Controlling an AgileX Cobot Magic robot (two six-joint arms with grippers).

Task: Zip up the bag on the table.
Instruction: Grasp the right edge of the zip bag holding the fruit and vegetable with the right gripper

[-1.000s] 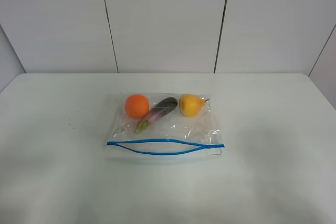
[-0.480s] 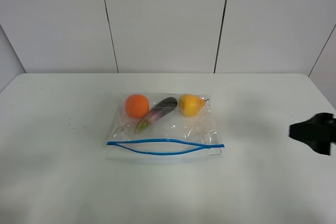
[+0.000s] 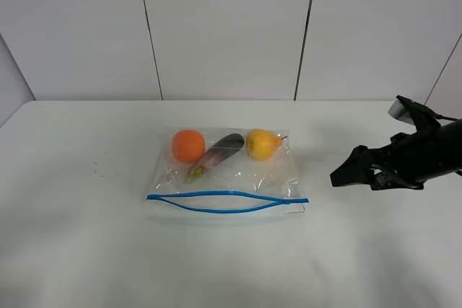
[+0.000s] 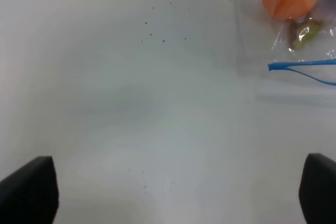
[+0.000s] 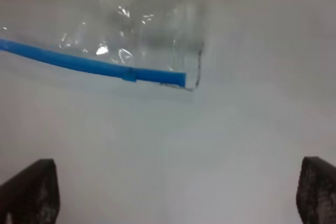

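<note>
The clear bag [image 3: 227, 171] lies flat in the middle of the white table [image 3: 86, 250], holding an orange [image 3: 188, 145], an eggplant [image 3: 216, 155] and a pear [image 3: 261, 143]. Its blue zipper strip [image 3: 227, 202] runs along the near edge, and the two halves bow apart in the middle. My right gripper [image 3: 345, 174] hovers open to the right of the bag, apart from it. The right wrist view shows the strip's end [image 5: 157, 76] ahead of the open right gripper [image 5: 173, 192]. The left gripper [image 4: 173, 192] is open over bare table, with the bag's left corner [image 4: 294, 66] ahead of it.
White wall panels [image 3: 224, 27] stand behind the table's far edge. A few dark specks [image 3: 97, 171] mark the tabletop left of the bag. Bare tabletop surrounds the bag on all sides.
The right arm has come in from the right edge and moved left toward the bag. The bag has not moved.
</note>
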